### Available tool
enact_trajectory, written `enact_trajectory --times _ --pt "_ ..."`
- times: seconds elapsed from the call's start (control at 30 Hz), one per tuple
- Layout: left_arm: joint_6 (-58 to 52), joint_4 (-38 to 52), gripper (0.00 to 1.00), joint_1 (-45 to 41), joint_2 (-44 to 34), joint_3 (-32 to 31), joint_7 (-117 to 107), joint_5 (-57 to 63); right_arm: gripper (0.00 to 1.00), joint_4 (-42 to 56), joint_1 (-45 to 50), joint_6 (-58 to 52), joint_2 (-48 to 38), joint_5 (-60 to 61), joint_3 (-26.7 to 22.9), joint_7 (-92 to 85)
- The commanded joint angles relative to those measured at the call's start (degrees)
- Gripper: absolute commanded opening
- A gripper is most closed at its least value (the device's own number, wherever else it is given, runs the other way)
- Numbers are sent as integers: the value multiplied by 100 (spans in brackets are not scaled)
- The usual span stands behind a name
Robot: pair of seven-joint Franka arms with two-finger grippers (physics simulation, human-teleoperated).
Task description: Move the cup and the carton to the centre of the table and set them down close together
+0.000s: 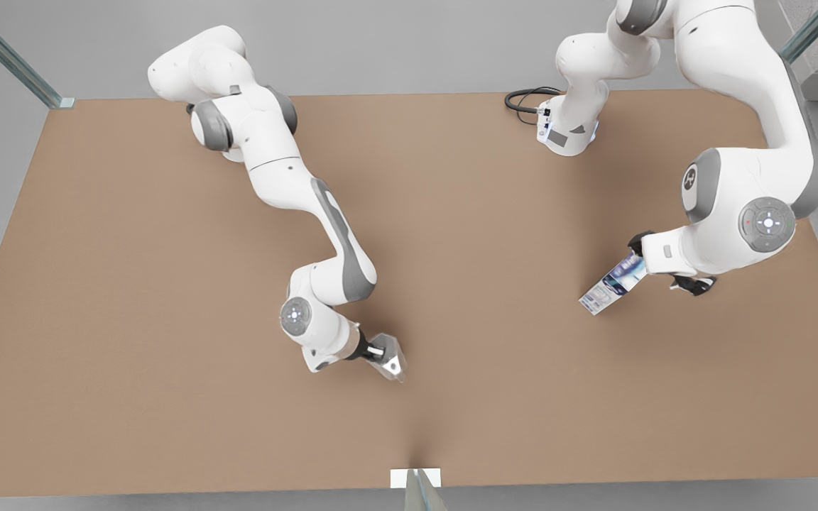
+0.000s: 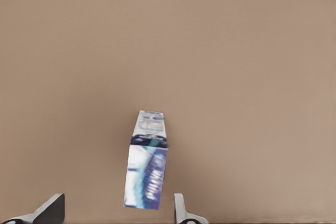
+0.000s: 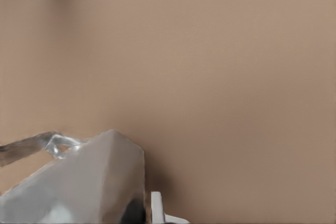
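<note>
Cup in hand, carton on the table, short of centre

Cup, faceted pale grey, sits clamped in my right gripper at about 7 o'clock from the middle of the table, held low so I can carry it inward. At 3 o'clock my left gripper is open above the carton; the fingers straddle its blue-printed box body, which rests on the matte brown top. They are well apart; I judge only the cup is held.
</note>
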Motion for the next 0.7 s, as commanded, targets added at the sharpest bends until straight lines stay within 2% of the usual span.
enact_trajectory --times 0.0,0.07,0.1,0.53,0.67 --pt "30 -104 100 -57 -118 -27 0 3 100 0 1 12 8 17 -1 -10" --pt "179 -253 100 22 -180 -221 53 -23 100 0 1 12 17 17 -1 -18" --pt "645 -693 100 180 -364 -221 88 -14 100 0 1 12 17 17 -1 -18" --pt "777 -1528 100 347 -312 -186 114 56 100 -9 88 -14 -27 34 26 -1" --pt "1322 -1888 100 584 -303 -177 246 196 100 -35 88 -6 -124 34 61 -18"
